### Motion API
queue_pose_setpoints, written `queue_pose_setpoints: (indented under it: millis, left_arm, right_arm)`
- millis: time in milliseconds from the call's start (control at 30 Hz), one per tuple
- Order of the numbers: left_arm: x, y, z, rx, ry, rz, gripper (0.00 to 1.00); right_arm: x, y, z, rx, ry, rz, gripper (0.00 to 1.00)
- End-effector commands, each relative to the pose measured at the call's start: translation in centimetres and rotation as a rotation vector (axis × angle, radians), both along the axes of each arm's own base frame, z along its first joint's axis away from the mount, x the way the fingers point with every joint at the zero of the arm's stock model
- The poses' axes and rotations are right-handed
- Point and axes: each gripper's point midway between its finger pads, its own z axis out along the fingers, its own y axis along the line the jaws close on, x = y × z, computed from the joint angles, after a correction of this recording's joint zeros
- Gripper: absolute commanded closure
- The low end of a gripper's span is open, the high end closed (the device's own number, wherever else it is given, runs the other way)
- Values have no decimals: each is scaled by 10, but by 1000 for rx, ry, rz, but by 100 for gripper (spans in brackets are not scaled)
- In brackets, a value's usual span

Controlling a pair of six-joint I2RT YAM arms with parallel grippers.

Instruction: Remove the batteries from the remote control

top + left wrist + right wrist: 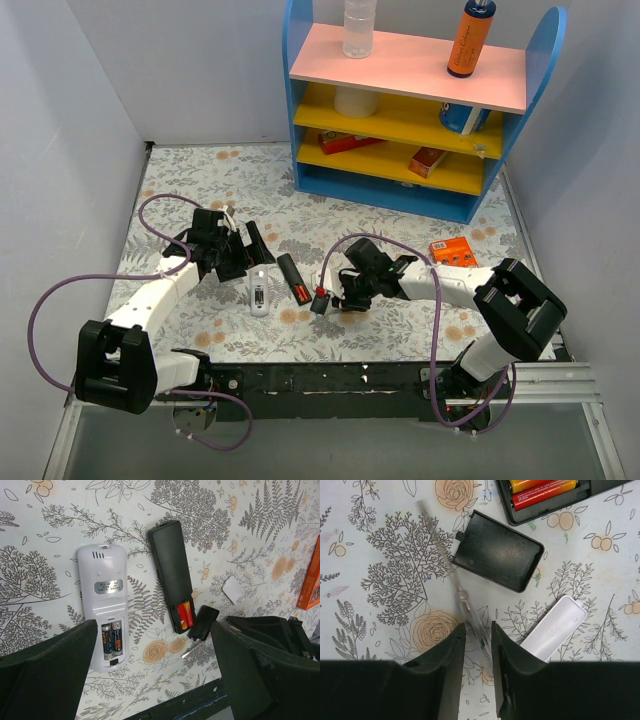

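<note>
The black remote control (290,272) lies face down mid-table with its battery bay open. It also shows in the left wrist view (171,570). Red and yellow batteries (185,614) sit in the bay, and their ends show in the right wrist view (542,490). The black back cover (497,550) lies loose beside the bay. My right gripper (477,630) is closing on a clear thin screwdriver-like tool (440,550) whose tip rests on the table left of the cover. My left gripper (155,680) is open and empty, above the table near the remotes.
A white remote (102,605) lies face down left of the black one, its bay open with dark batteries inside. Its small white cover (552,627) lies by my right fingers. An orange battery pack (452,250) lies to the right. A blue and yellow shelf (410,150) stands at the back.
</note>
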Motion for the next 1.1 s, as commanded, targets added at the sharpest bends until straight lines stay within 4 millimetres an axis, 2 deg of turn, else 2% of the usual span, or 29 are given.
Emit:
queue_pose_setpoints:
  millis: [0, 200, 400, 467, 600, 767, 900, 933, 967, 1067]
  left_arm:
    - [-1, -5, 11, -22, -62, -43, 2]
    - [-4, -14, 17, -63, -80, -86, 2]
    - [-9, -22, 27, -106, -96, -122, 3]
    - [-12, -26, 34, -132, -109, -141, 4]
    - [-24, -42, 49, -230, -100, -221, 7]
    - [-35, -58, 67, -342, -92, -303, 11]
    - [-44, -66, 70, -423, -12, -315, 12]
    - [-44, -67, 70, -433, 1, -312, 14]
    - [-47, -69, 70, -455, 26, -319, 14]
    - [-49, -75, 70, -508, 100, -296, 18]
  right_arm:
    - [-9, -8, -4, -59, 68, 4, 69]
    - [-13, -11, -4, -72, 92, 3, 79]
    - [-13, -10, 15, -38, 59, 10, 95]
    - [-15, -8, 26, -10, 48, 22, 99]
    - [-17, -4, 47, 32, 43, 30, 99]
    - [0, 10, 79, 126, -34, -36, 99]
    - [4, 23, 105, 226, -77, -61, 99]
    - [7, 28, 117, 266, -125, -64, 99]
    - [8, 29, 118, 273, -143, -75, 99]
    - [26, 36, 138, 333, -284, -157, 99]
